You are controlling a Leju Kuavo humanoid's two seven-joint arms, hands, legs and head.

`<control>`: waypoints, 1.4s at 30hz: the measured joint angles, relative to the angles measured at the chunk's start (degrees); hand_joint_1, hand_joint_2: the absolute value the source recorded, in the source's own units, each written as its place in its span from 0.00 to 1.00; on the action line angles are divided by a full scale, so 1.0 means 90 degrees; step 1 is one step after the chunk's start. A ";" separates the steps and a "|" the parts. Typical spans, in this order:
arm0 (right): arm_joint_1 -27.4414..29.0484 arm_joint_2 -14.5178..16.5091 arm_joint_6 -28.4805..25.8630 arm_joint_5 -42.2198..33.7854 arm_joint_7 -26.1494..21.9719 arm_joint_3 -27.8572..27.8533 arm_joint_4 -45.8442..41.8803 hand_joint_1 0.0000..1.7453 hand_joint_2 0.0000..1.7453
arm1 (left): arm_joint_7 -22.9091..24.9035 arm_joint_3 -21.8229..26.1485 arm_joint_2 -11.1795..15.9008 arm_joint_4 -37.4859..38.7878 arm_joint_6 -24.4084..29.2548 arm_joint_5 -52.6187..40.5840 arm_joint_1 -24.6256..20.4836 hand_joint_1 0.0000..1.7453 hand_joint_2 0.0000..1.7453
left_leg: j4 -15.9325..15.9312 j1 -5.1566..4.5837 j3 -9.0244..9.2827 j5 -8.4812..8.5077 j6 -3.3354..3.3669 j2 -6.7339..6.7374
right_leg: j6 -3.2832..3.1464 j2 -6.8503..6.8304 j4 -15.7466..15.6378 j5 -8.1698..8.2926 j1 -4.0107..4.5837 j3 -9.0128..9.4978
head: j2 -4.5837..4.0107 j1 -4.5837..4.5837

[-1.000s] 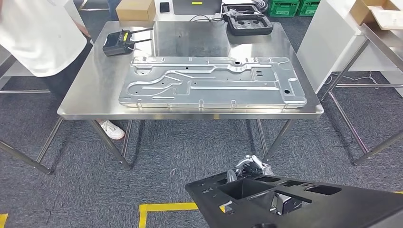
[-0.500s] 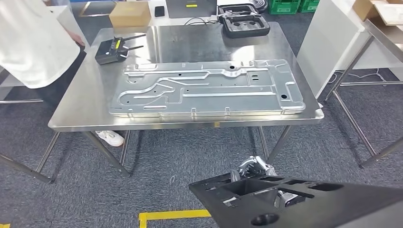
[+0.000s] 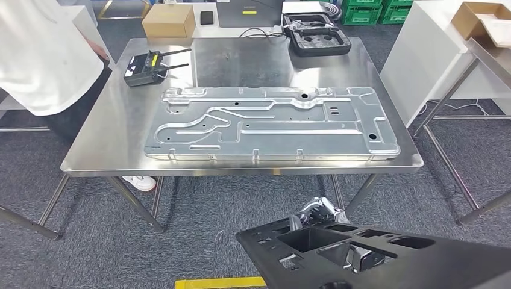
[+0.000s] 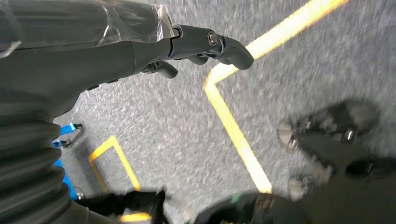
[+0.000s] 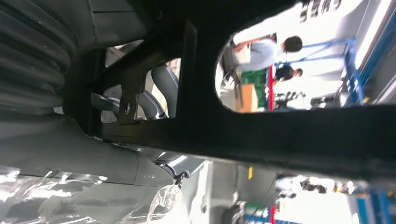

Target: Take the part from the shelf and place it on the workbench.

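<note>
I carry a large black moulded part [image 3: 410,265] with several cut-outs low at the bottom right of the head view. My right hand [image 3: 316,211] grips it from beneath, its silver fingers showing at the part's far edge and through a hole. In the right wrist view the part [image 5: 280,135] crosses right in front of the camera. The steel workbench [image 3: 241,57] stands ahead, across a stretch of grey carpet. My left hand [image 4: 140,51] hangs over the floor with its dark fingers loosely extended, holding nothing.
A big stamped metal plate [image 3: 271,123] covers the workbench's front half. A black remote [image 3: 144,63] and a black foam tray [image 3: 319,41] lie further back. A person in white [image 3: 42,54] stands at the left corner. A second table [image 3: 482,54] stands right.
The camera has shifted and the workbench now sits a little lower and more to the right in the picture. The black part stays in my right hand.
</note>
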 joint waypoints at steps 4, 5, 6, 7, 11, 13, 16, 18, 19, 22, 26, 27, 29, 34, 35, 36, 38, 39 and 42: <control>0.0030 -0.0001 0.0000 -0.0001 0.0001 0.0000 0.0002 1.00 1.00 | 0.0000 -0.0001 -0.0001 0.0000 0.0032 0.0000 0.0023 0.00 1.00 | 0.0001 -0.0019 0.0147 -0.0149 0.0009 -0.0017 | 0.0016 -0.0001 0.0479 0.0013 0.0002 -0.0614 | 0.0000 0.0005; 0.0031 -0.0002 0.0000 -0.0001 0.0001 0.0000 0.0002 1.00 1.00 | 0.0000 -0.0002 -0.0002 0.0000 0.0031 0.0000 0.0031 0.00 1.00 | 0.0001 -0.0019 0.0212 -0.0196 -0.0002 -0.0023 | -0.0002 -0.0001 0.0088 0.0312 0.0003 -0.0513 | 0.0000 0.0004; 0.0032 -0.0003 0.0000 -0.0001 0.0001 0.0000 0.0003 1.00 1.00 | 0.0000 -0.0002 -0.0004 0.0000 0.0030 0.0000 0.0034 0.00 1.00 | -0.0002 -0.0018 0.0267 -0.0243 -0.0018 -0.0025 | -0.0021 -0.0002 -0.0350 0.0592 0.0006 -0.0367 | 0.0000 0.0003; 0.0027 -0.0004 0.0000 -0.0001 0.0002 0.0000 0.0005 1.00 1.00 | 0.0000 -0.0001 -0.0006 0.0000 0.0032 0.0000 0.0028 0.00 1.00 | -0.0002 -0.0022 0.0311 -0.0286 -0.0045 -0.0026 | -0.0041 -0.0008 -0.0704 0.0706 0.0016 -0.0251 | 0.0000 0.0004; 0.0025 -0.0006 0.0000 0.0000 0.0004 0.0003 0.0002 1.00 1.00 | 0.0001 -0.0001 -0.0007 0.0000 0.0032 -0.0007 0.0009 0.00 1.00 | 0.0049 -0.0036 0.0388 -0.0367 -0.0187 -0.0013 | -0.0192 -0.0025 -0.1058 0.0734 0.0045 -0.0079 | 0.0001 0.0002; 0.0024 -0.0006 0.0000 0.0001 0.0003 0.0001 0.0001 1.00 1.00 | 0.0001 -0.0002 -0.0010 0.0000 0.0028 -0.0010 0.0011 0.00 1.00 | 0.0312 -0.0027 0.0324 -0.0456 -0.0245 -0.0005 | -0.0271 -0.0039 -0.1090 0.0730 0.0020 0.0048 | 0.0000 -0.0004; 0.0015 -0.0004 0.0001 0.0001 0.0002 -0.0006 0.0001 1.00 1.00 | 0.0001 -0.0002 -0.0010 0.0000 0.0030 -0.0015 -0.0012 0.00 1.00 | 0.1461 0.0035 -0.0383 -0.0875 -0.0352 0.0002 | -0.0343 -0.0027 -0.1101 0.0646 0.0002 0.0140 | 0.0000 -0.0016; 0.0023 -0.0003 0.0005 0.0001 0.0005 -0.0005 0.0002 1.00 1.00 | 0.0001 -0.0002 -0.0009 0.0000 0.0032 -0.0013 0.0000 0.00 1.00 | 0.1920 0.0082 -0.0800 -0.0988 -0.0406 0.0002 | -0.0341 0.0002 -0.1100 0.0577 -0.0012 0.0195 | 0.0000 -0.0016; 0.0026 -0.0003 0.0007 0.0002 0.0008 -0.0005 0.0002 1.00 1.00 | 0.0001 -0.0002 -0.0010 0.0000 0.0032 -0.0012 0.0008 0.00 1.00 | 0.1797 0.0105 -0.0832 -0.0848 -0.0421 0.0004 | -0.0323 0.0013 -0.1100 0.0536 -0.0021 0.0247 | 0.0000 -0.0016; 0.0026 -0.0004 0.0011 0.0006 0.0019 -0.0007 0.0002 1.00 1.00 | 0.0003 -0.0002 -0.0010 0.0000 0.0036 -0.0009 0.0018 0.00 1.00 | 0.0550 0.0131 -0.0460 -0.0079 -0.0425 0.0019 | -0.0236 0.0021 -0.1103 0.0392 -0.0040 0.0439 | 0.0000 -0.0018; 0.0028 -0.0001 0.0015 0.0014 0.0038 -0.0005 -0.0001 1.00 1.00 | 0.0020 -0.0002 -0.0010 0.0000 0.0050 -0.0008 0.0028 0.00 1.00 | 0.0099 0.0079 -0.0250 -0.0065 -0.0274 0.0006 | -0.0068 0.0031 -0.1093 0.0321 -0.0030 0.0557 | 0.0000 -0.0016; 0.0033 -0.0002 0.0015 0.0015 0.0046 -0.0004 0.0000 1.00 1.00 | 0.0023 -0.0002 -0.0012 0.0000 0.0049 -0.0008 0.0035 0.00 1.00 | 0.0064 0.0087 -0.0176 -0.0025 -0.0226 0.0001 | -0.0031 0.0026 -0.1026 0.0301 -0.0036 0.0575 | 0.0000 -0.0013; 0.0025 -0.0004 0.0015 0.0018 0.0058 -0.0004 0.0000 1.00 1.00 | 0.0024 -0.0001 -0.0015 0.0000 0.0046 -0.0012 0.0029 0.00 1.00 | 0.0026 0.0107 -0.0027 -0.0033 -0.0148 -0.0005 | 0.0018 0.0014 -0.0633 0.0137 -0.0045 0.0415 | 0.0000 -0.0005; 0.0075 -0.0006 0.0015 0.0018 0.0068 -0.0002 0.0002 1.00 1.00 | 0.0038 -0.0001 -0.0017 0.0000 0.0108 -0.0015 0.0029 0.00 1.00 | 0.0017 0.0115 0.0207 -0.0243 -0.0085 -0.0034 | 0.0098 0.0005 0.0609 -0.0258 -0.0064 -0.0643 | 0.0000 -0.0001; 0.0088 -0.0007 0.0015 0.0018 0.0067 -0.0002 0.0002 1.00 1.00 | 0.0043 -0.0002 -0.0017 0.0000 0.0107 -0.0016 0.0037 0.00 1.00 | 0.0017 0.0123 0.0287 -0.0304 -0.0100 -0.0046 | 0.0103 0.0003 0.0361 -0.0058 -0.0073 -0.0638 | 0.0000 -0.0001; 0.0099 -0.0007 0.0015 0.0018 0.0066 -0.0002 0.0002 1.00 1.00 | 0.0047 -0.0002 -0.0017 0.0000 0.0102 -0.0016 0.0042 0.00 1.00 | 0.0015 0.0133 0.0366 -0.0373 -0.0125 -0.0056 | 0.0106 -0.0001 -0.0041 0.0257 -0.0080 -0.0555 | 0.0000 -0.0001; 0.0114 -0.0008 0.0013 0.0013 0.0064 -0.0002 0.0007 1.00 1.00 | 0.0063 -0.0002 -0.0017 0.0000 0.0095 -0.0020 0.0036 0.00 1.00 | 0.0014 0.0132 0.0505 -0.0508 -0.0202 -0.0068 | 0.0073 -0.0027 -0.0731 0.0724 -0.0069 -0.0384 | 0.0000 -0.0002; 0.0113 -0.0007 0.0013 0.0009 0.0063 -0.0002 0.0010 1.00 1.00 | 0.0075 -0.0002 -0.0017 0.0000 0.0093 -0.0024 0.0027 0.00 1.00 | 0.0000 0.0125 0.0547 -0.0561 -0.0252 -0.0069 | 0.0034 -0.0038 -0.0900 0.0843 -0.0050 -0.0340 | 0.0000 -0.0002; 0.0106 -0.0002 0.0012 0.0006 0.0059 -0.0001 0.0009 1.00 1.00 | 0.0097 -0.0002 -0.0018 0.0000 0.0098 -0.0037 0.0009 0.00 1.00 | 0.0063 0.0114 0.0622 -0.0586 -0.0371 -0.0062 | -0.0116 -0.0043 -0.0958 0.0846 -0.0043 -0.0254 | 0.0000 -0.0002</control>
